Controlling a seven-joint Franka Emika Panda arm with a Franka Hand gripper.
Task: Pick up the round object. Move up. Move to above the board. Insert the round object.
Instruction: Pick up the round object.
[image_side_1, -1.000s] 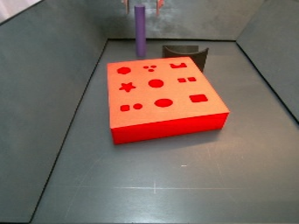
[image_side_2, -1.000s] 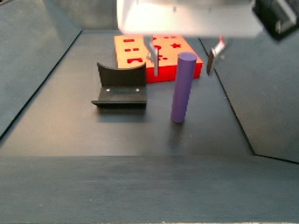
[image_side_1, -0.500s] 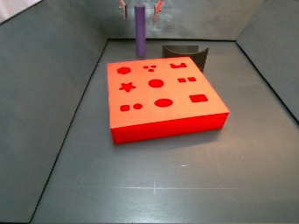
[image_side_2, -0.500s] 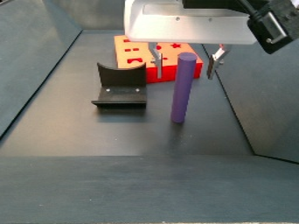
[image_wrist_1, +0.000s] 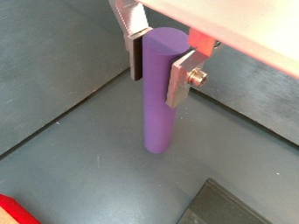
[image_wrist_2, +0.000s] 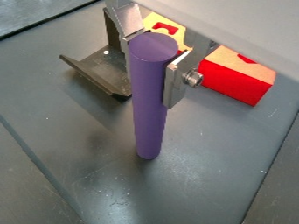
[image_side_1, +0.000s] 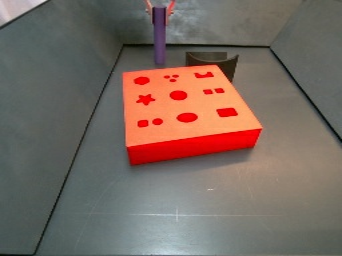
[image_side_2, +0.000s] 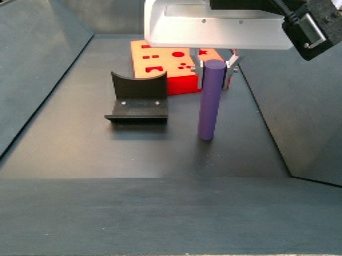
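The round object, a tall purple peg (image_side_2: 210, 100), stands upright on the grey floor beyond the board; it also shows in a side view (image_side_1: 159, 38) and in both wrist views (image_wrist_1: 158, 96) (image_wrist_2: 146, 105). My gripper (image_wrist_1: 160, 68) is at the peg's top end, with its fingers (image_wrist_2: 176, 80) pressed against both sides of it. The gripper also shows in both side views (image_side_2: 214, 62) (image_side_1: 160, 8). The board, a thick red block (image_side_1: 201, 135) with darker shaped holes, lies apart from the peg; it also shows in a side view (image_side_2: 160, 62).
A dark grey curved block (image_side_2: 136, 98) sits on the floor beside the peg and next to the board; it also shows in a side view (image_side_1: 214, 60) and a wrist view (image_wrist_2: 100, 70). Grey walls slope up round the floor.
The fingers have closed in from either side onto the peg's top. The peg has not moved from its spot on the floor.
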